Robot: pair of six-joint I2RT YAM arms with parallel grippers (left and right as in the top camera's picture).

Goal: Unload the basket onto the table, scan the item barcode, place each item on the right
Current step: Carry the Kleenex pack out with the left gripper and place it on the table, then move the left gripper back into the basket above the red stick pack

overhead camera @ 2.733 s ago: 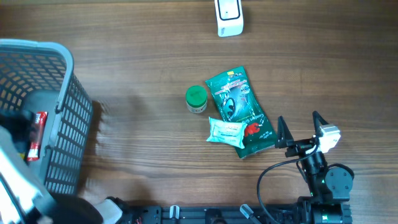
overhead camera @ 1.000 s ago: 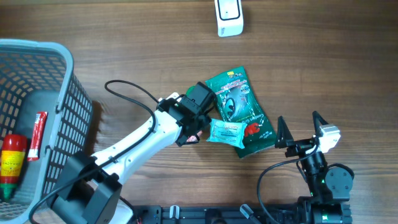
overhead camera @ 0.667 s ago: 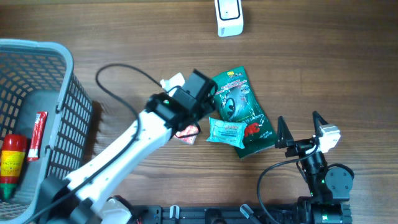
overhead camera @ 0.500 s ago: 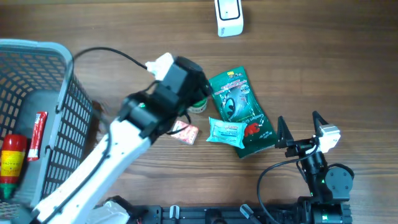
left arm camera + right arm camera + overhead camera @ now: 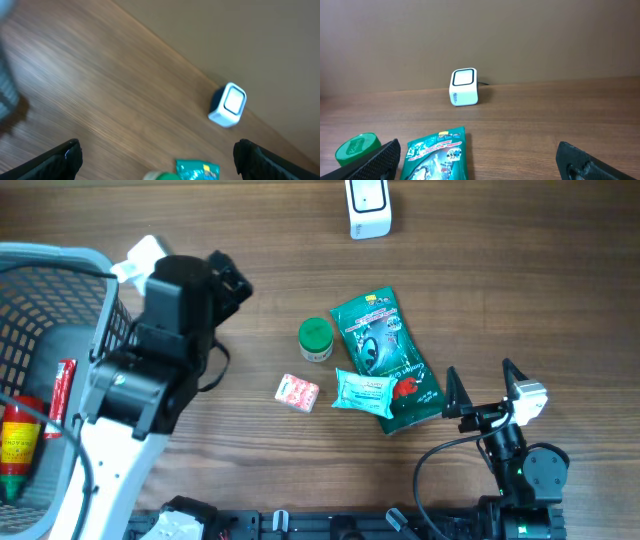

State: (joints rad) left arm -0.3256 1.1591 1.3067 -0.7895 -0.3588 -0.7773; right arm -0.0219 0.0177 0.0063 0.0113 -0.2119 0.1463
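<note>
Basket (image 5: 50,252) at left, scanner (image 5: 368,208) at the far edge — tub (image 5: 316,338), pouch (image 5: 380,345) and small box (image 5: 298,392) between.

Overhead: fixed, straight down on the table (image 5: 500,270), widest and farthest view. Left wrist: high, tilted down, faces the far edge, scanner (image 5: 227,104) small. Right wrist: low, almost level with the tabletop, faces the back wall (image 5: 545,30), scanner (image 5: 463,87) nearer. All 3 views share scanner and green pouch (image 5: 385,360).
</note>
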